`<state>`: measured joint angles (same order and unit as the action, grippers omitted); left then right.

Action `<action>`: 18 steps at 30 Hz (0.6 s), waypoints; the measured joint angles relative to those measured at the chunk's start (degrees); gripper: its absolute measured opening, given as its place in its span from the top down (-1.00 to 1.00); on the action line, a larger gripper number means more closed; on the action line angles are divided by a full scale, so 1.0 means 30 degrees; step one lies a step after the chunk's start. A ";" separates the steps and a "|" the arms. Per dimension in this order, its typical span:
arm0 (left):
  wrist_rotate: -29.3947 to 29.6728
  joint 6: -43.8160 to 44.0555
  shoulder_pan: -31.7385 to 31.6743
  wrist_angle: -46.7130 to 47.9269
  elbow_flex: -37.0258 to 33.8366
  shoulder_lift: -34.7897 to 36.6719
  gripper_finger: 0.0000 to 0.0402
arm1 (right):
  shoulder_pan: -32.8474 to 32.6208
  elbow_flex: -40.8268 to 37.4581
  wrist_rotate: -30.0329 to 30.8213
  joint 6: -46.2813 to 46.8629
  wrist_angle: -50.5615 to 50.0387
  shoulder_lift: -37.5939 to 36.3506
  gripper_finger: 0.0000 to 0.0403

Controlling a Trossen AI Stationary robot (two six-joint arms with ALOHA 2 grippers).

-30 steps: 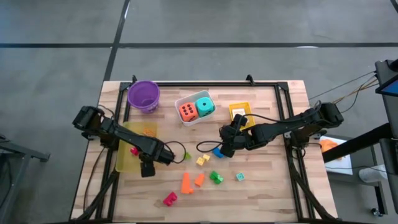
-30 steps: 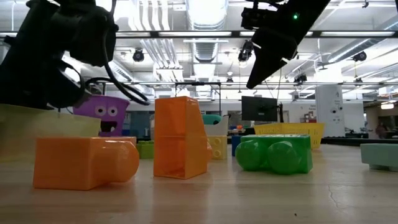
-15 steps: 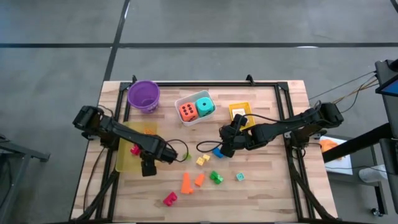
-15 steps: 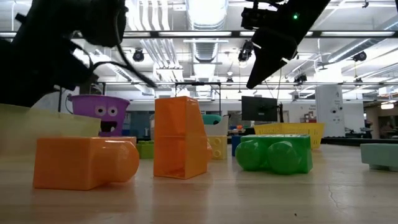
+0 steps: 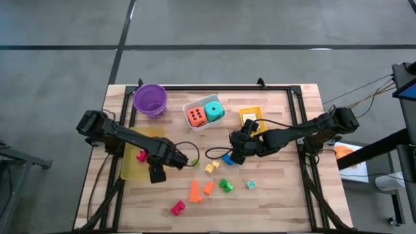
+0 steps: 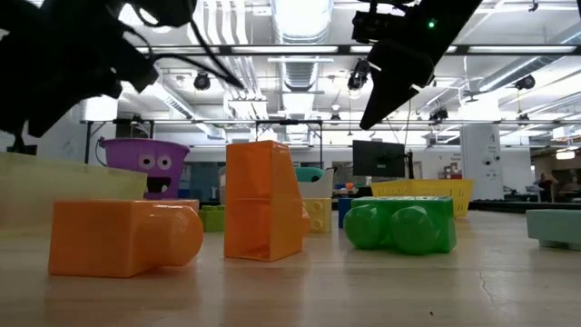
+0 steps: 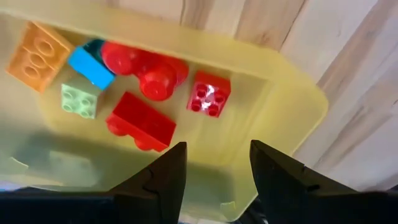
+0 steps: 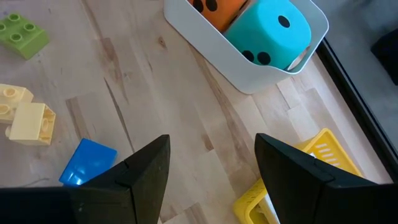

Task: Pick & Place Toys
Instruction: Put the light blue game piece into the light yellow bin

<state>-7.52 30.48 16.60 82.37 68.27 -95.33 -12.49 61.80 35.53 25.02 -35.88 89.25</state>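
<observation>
The left hand [image 5: 158, 173] is pulling away from the yellow tray [image 7: 292, 102], fingers spread and empty, so a drop looks just finished. Red, blue, orange and green blocks [image 7: 140, 121] are lying in that tray right ahead of it. The right hand [image 5: 235, 158] is hovering, fingers spread, with the blue block [image 8: 87, 163] just ahead on the bench [image 5: 286, 188], likely next.

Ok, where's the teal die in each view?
High view: teal die in the white tray, beside the orange die.
Low view: probably the teal sliver behind the upright orange block.
Left wrist view: not in it.
Right wrist view: in that tray.
Shared landmark: the white tray.
</observation>
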 joint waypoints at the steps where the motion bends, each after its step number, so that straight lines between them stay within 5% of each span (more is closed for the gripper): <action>1: 0.0205 0.0000 0.0000 -0.0021 0.0195 0.0000 0.11 | 0.0000 0.0000 0.0000 0.0007 0.0000 0.0000 -0.16; 6: 0.1291 -0.0047 0.0000 -0.0793 0.0621 0.0007 0.03 | 0.0000 0.0000 -0.0182 0.0059 -0.0044 0.0000 -0.16; 12: 0.2509 -0.0496 -0.0181 -0.2471 0.0633 0.0007 -0.41 | -0.0015 0.0000 -0.2670 -0.0117 -0.0644 0.0000 -0.16; 18: 0.2507 -0.2616 -0.0277 -0.6064 0.0633 0.0000 -0.74 | -0.0039 0.0000 -0.2856 0.0296 -0.1613 0.0000 -0.16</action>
<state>0.00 22.63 15.77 64.18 70.17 -95.33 -12.61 61.80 26.96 25.90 -40.72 89.25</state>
